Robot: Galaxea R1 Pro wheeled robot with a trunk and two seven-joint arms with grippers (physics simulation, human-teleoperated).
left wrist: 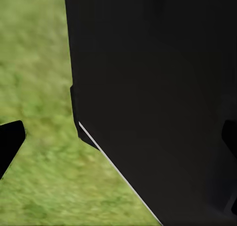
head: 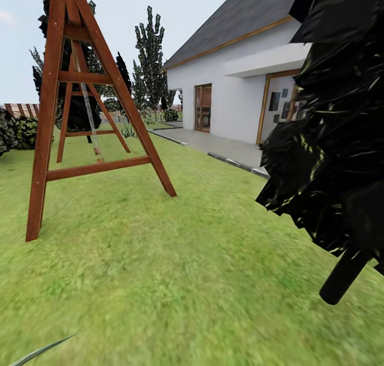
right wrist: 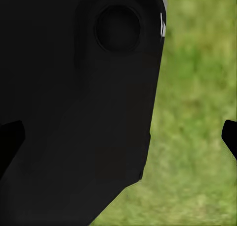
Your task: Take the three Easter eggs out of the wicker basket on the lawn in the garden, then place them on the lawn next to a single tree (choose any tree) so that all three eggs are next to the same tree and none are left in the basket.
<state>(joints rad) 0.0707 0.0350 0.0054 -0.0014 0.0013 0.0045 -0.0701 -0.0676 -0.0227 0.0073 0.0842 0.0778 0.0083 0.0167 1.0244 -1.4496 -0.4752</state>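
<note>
Head view showed the lawn [head: 176, 280], a wooden swing frame [head: 80, 115] and a dark-crowned tree [head: 330, 142] at right, a candidate drop site. Basket and eggs lay outside these views. Both sets of fingers appeared spread with nothing between them, presumably stowed for travel

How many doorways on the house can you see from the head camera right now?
2: a brown door in the far white wall, and a wood-framed opening nearer, partly hidden by the dark tree. More may be hidden.
</note>
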